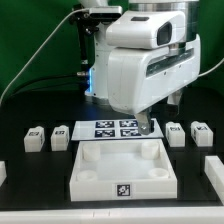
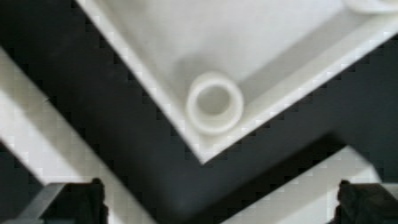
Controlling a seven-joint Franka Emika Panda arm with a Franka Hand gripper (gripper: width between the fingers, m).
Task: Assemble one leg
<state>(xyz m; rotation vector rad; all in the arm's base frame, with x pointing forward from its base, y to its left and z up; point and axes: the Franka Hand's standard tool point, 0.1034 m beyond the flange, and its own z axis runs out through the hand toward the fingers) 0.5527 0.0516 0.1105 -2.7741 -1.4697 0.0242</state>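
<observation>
My gripper (image 1: 149, 122) hangs with its jaws released and spread wide, nothing between them. In the wrist view my fingers (image 2: 71, 203) show only as 2 dark tips at the picture's edge, on either side of the gripper (image 2: 217, 205). Past them lies 1 corner of the square white tray-like part (image 2: 267, 50), with 1 round socket (image 2: 214, 100) set in it. I count 4 legs, all on the black table (image 1: 30, 195), none in my grasp. At the exterior view's left of the tray-like part (image 1: 90, 178) stands 1 leg (image 1: 35, 138) with a 2nd leg (image 1: 60, 135) just beside it. At the exterior view's right stands a 3rd leg (image 1: 177, 132), with a 4th leg (image 1: 200, 133) near it. Each turns its tagged face toward that camera. They look squat, and I cannot tell their long axis at this size. Behind the tray-like part lies 1 marker board (image 1: 115, 127) bearing 4 tags.
</observation>
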